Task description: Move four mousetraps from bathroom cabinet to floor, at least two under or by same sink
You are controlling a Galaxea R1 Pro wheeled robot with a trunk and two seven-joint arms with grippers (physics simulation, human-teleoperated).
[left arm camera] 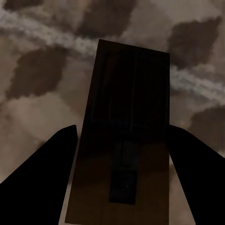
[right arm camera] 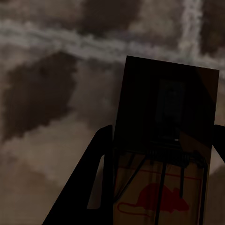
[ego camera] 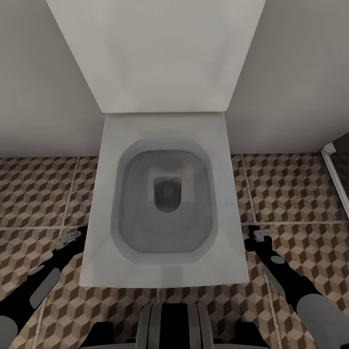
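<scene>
In the left wrist view a brown wooden mousetrap sits between the two dark fingers of my left gripper, which is shut on it just above the cube-patterned bathroom floor. My right gripper is shut on a second mousetrap, whose red mouse mark and wire show near the camera. From the head, the left gripper hangs low beside the toilet's left edge and the right gripper beside its right edge, both over the bathroom floor. The cabinet and the sink are out of view.
A white toilet with its lid raised against the pale wall stands straight ahead between my arms. A white frame runs along the right edge. My base shows at the bottom. Open tiles lie on both sides of the toilet.
</scene>
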